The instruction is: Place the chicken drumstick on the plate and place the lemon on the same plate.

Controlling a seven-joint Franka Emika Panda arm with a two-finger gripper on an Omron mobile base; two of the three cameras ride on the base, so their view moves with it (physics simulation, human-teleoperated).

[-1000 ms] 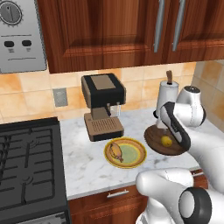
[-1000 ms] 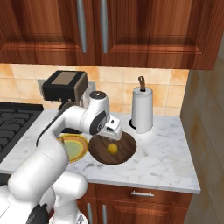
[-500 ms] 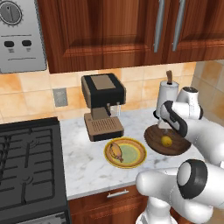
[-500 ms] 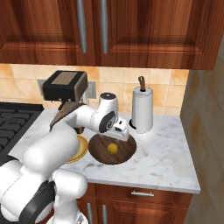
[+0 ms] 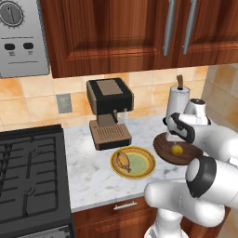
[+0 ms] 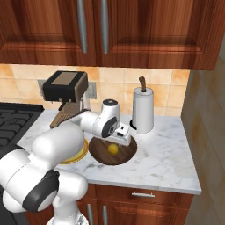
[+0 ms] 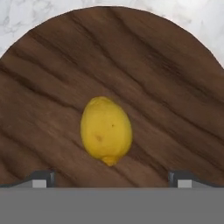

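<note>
Gripper (image 7: pixel 109 181) open above lemon (image 7: pixel 106 130)
Lemon lies on the round wooden board (image 7: pixel 175 87), centred between the spread fingertips, long axis running along the finger gap; drumstick (image 5: pixel 123 161) on plate (image 5: pixel 145 169)

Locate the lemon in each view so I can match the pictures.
Left base view: the lemon lies right of centre, on the round wooden board.
Right base view: at centre, just below the gripper.
Hand view: at centre, between the spread finger tips.
Shared landmark: the wooden board beneath it.
</note>
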